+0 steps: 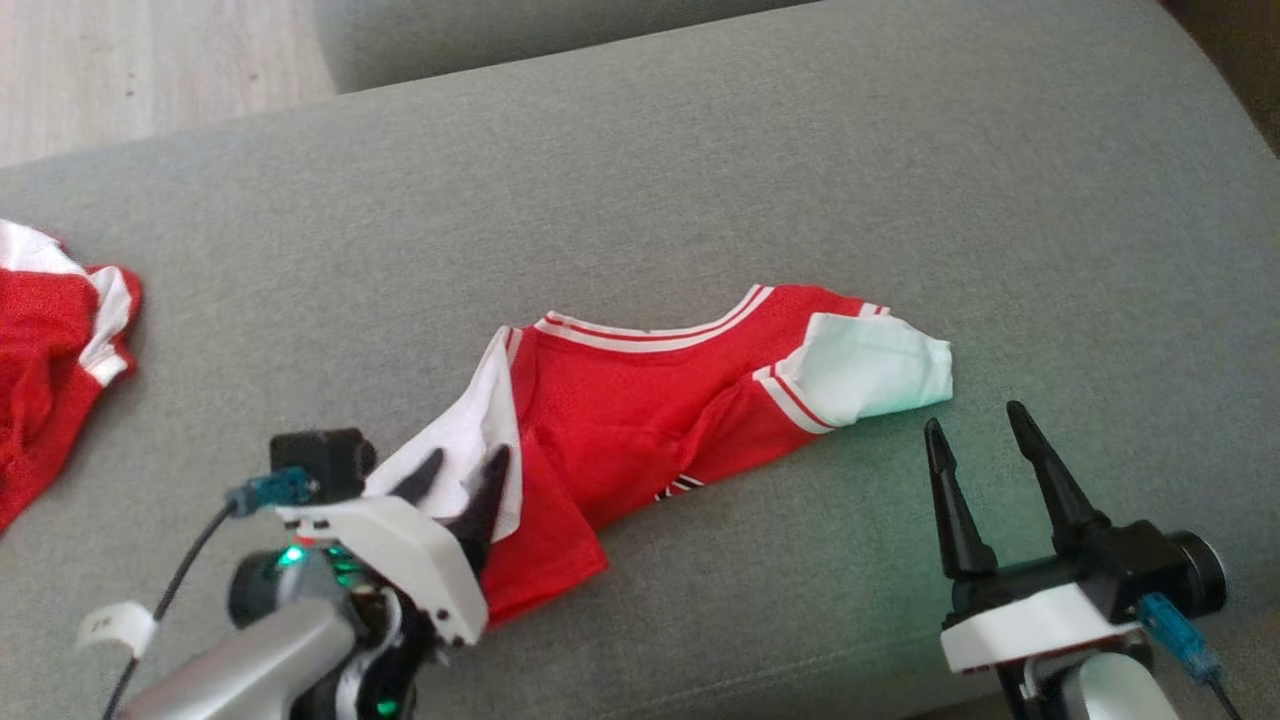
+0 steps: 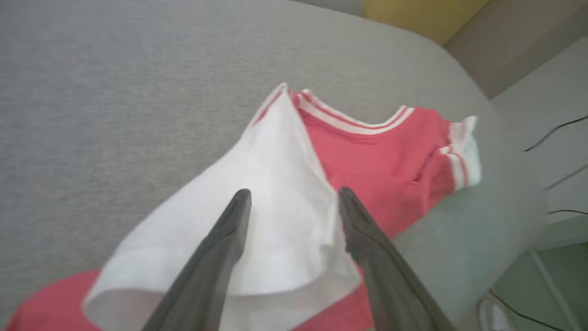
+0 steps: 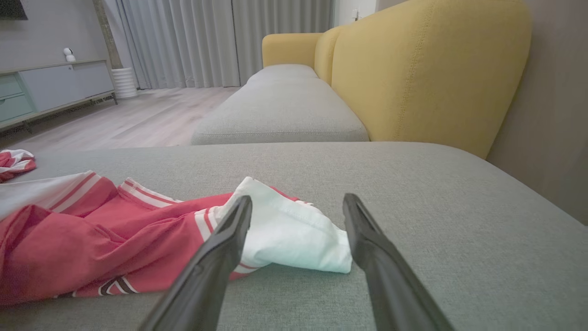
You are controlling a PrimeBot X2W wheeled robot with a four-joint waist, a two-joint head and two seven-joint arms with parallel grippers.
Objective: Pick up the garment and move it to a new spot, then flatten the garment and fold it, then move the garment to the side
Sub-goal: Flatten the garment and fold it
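Grey cushion (image 1: 700, 150) bears the garment (image 1: 620, 410), a second shirt (image 1: 40, 340) well left; left gripper (image 1: 468, 455) gapes over one white sleeve (image 1: 470, 415), right gripper (image 1: 975, 416) gapes empty

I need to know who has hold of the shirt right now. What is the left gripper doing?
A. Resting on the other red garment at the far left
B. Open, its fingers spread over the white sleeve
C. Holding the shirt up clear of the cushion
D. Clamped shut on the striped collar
B: the left gripper is open, its two fingers apart over the white sleeve of the shirt, which lies on the grey cushion.
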